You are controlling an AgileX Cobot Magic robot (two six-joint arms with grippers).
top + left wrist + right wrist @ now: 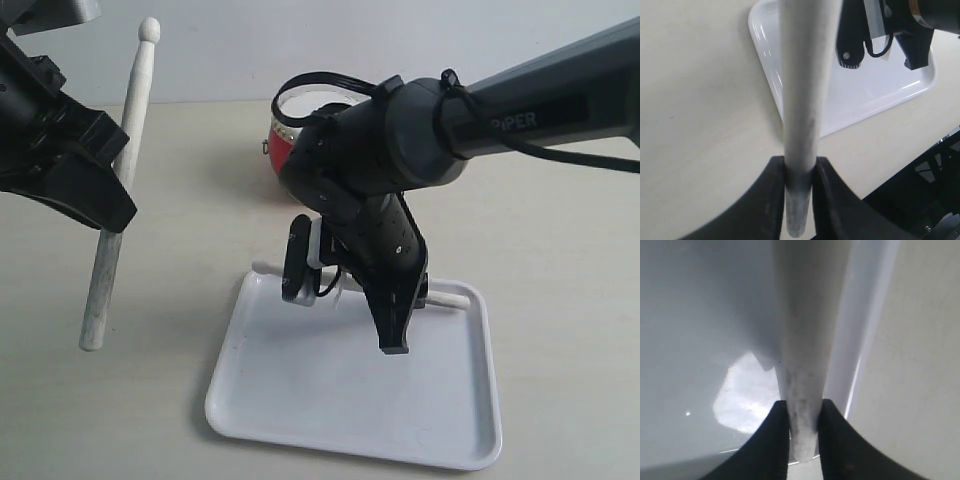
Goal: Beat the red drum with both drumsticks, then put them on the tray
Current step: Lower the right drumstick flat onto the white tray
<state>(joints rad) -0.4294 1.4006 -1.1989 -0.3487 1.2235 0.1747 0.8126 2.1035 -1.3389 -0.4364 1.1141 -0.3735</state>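
My left gripper (pixel 113 196) (pixel 800 167) is shut on the greyish handle of one drumstick (pixel 128 140) (pixel 802 80). It holds that stick nearly upright at the left, above the table, rounded tip on top. My right gripper (pixel 400 312) (pixel 804 412) is shut on the other drumstick (pixel 447 298) (pixel 810 315), low over the white tray (pixel 300 400) (pixel 880 95) (pixel 700 315). That stick runs beside the tray's rim, mostly hidden behind the arm in the exterior view. The red drum (pixel 282 150) stands behind the tray, largely covered by the right arm.
Beige tabletop (pixel 560 240) surrounds the tray and drum. The right arm (pixel 520 110) reaches in from the upper right across the drum. In the left wrist view a dark frame (pixel 935 180) lies beyond the table's edge.
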